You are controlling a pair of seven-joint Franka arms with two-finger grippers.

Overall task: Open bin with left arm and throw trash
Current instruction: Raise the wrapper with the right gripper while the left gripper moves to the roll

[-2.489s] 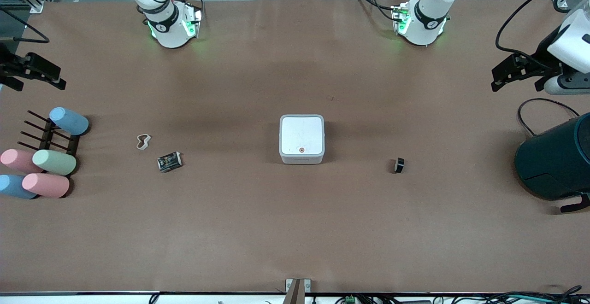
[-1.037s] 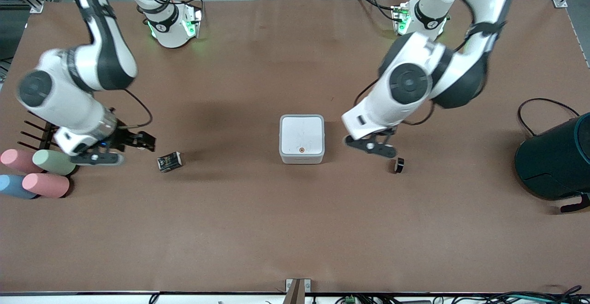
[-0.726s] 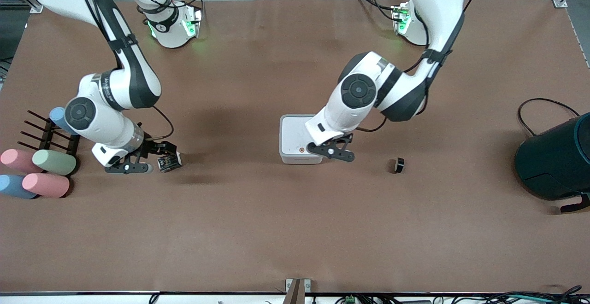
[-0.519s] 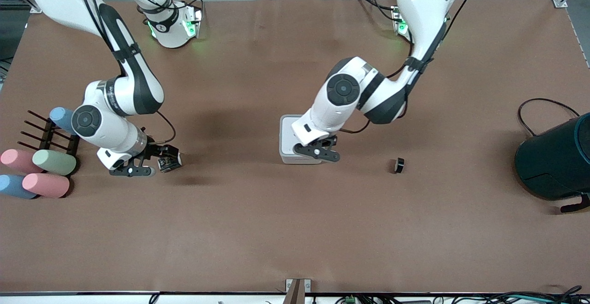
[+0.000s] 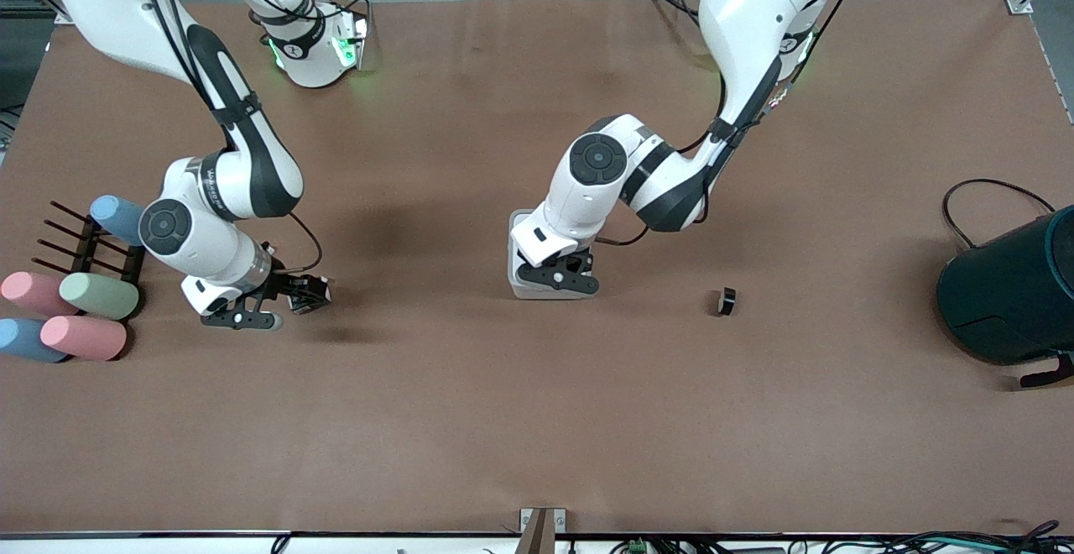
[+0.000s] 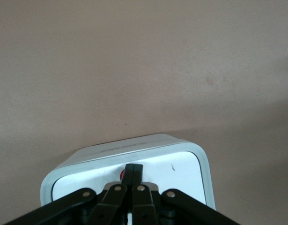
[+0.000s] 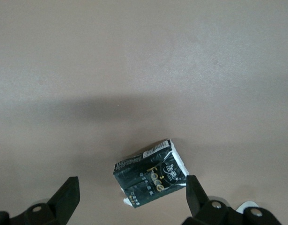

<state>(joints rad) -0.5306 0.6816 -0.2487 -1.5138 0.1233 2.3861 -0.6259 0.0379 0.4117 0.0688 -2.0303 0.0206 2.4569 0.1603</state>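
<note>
1. Left gripper [image 5: 557,277] sat over the bin [image 5: 518,239] at mid-table, at the lid edge nearer the front camera; in its wrist view I saw the fingers [image 6: 133,174] pressed together, holding nothing, tips right at the red dot [image 6: 122,174]
2. Right gripper [image 5: 281,300] hung low over the wrapper [image 5: 309,294], which lay toward the right arm's end of the table; I saw its fingers [image 7: 69,194] spread wide to either side of the wrapper [image 7: 151,179], gripping nothing
3. Over the last couple of seconds I watched both arms swing in from the table ends, the left sliding across the lid to that dot; I judged it was about to press the lid open while the right lined up a pick
4. Lid was not yet raised, and no trash was in
5. Bin [image 6: 200,161] looked like smooth white plastic, square with rounded corners and a flat lid
6. Wrapper was crumpled glossy black with pale print
7. Black chunk [image 5: 727,300] lay untouched toward the left arm's end; I could not find the loop band, which showed earlier near the wrapper
</note>
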